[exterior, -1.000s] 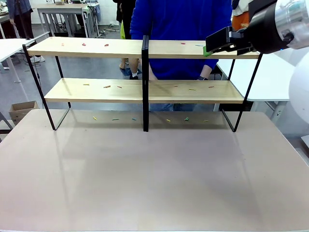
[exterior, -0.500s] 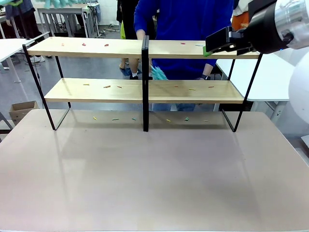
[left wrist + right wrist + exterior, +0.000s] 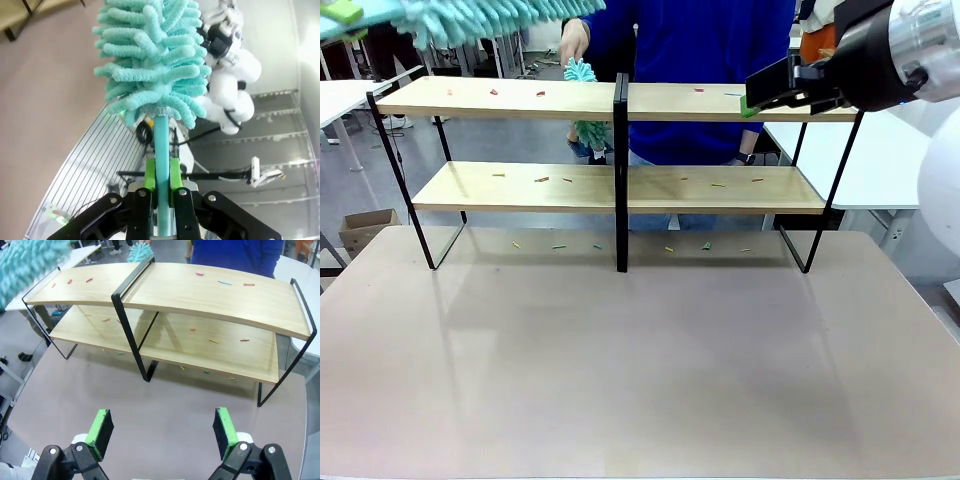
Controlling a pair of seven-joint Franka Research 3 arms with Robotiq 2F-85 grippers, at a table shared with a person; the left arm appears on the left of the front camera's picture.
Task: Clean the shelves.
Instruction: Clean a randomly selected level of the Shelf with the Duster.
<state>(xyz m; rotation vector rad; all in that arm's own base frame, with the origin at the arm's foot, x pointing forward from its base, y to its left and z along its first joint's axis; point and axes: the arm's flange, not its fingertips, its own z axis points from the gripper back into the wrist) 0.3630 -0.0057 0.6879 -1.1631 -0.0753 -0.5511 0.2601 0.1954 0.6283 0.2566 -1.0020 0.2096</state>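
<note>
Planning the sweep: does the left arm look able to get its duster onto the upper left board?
Probably yes: the duster in the left gripper is near the upper left board, nothing between them.

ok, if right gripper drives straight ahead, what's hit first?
Probably the shelves, near the lower board beside the central post; depth is unclear, so the right gripper might reach the table first.

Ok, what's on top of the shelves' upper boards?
Small red and blue scraps scattered across both boards of the shelves. A teal duster is near the far left corner.

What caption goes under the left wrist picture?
Left gripper shut on the handle of a fluffy teal duster.
</note>
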